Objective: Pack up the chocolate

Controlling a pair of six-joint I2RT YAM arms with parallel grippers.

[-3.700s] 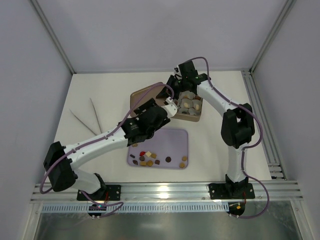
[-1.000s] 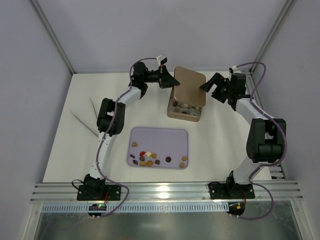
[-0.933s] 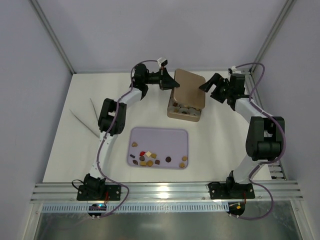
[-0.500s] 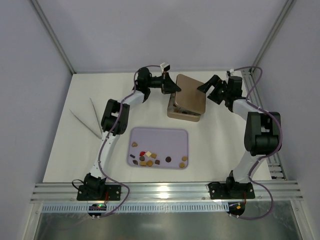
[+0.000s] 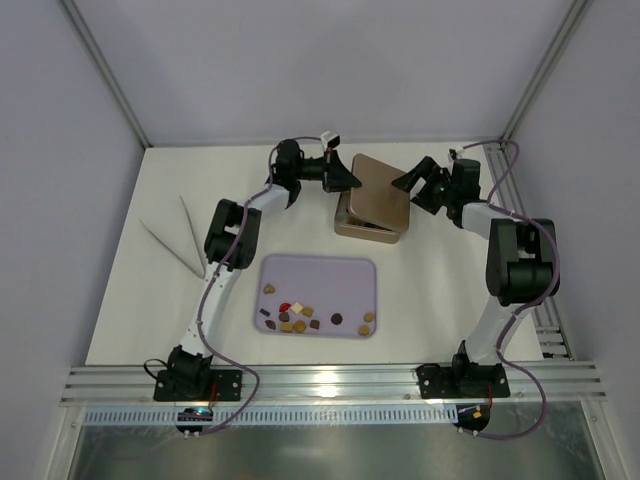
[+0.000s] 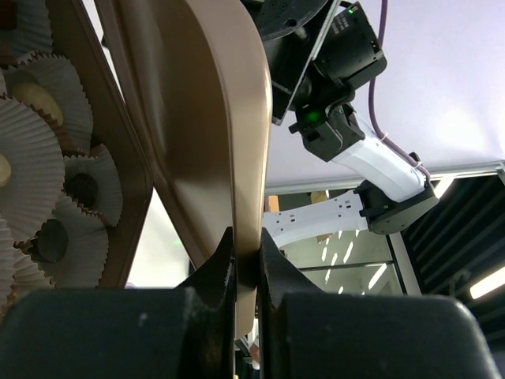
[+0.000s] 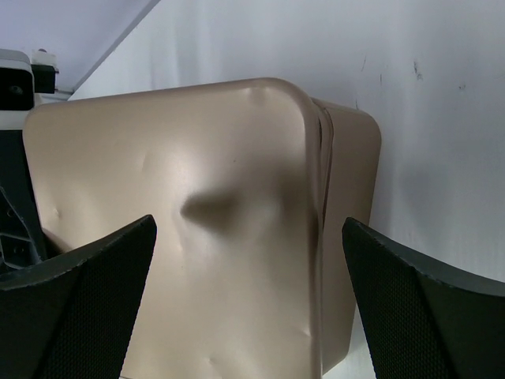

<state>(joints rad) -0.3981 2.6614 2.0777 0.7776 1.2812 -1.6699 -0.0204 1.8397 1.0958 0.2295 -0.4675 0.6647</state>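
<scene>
Brown flat square lid [image 5: 381, 188]: pinched at one edge by the left gripper [image 6: 246, 254], whose fingers were pressed together on it. It was held tilted over the tan box [image 5: 368, 230], covering it only in part.

Right gripper [image 5: 412, 186]: jaws spread wide beside the lid's opposite edge, gripping nothing.

Box contents: pale pleated cup liners [image 6: 31, 166], a few showing a piece inside in the left wrist view.

Chocolate [image 5: 298, 318]: dark, tan and cream pieces plus one red, loose along the near part of the lilac tray [image 5: 330, 272], well apart from the box.

Status, as judged: packing partial. Tray pieces not yet boxed, lid not seated.

Two thin pale sticks [image 5: 190, 226]: on the table at left.
</scene>
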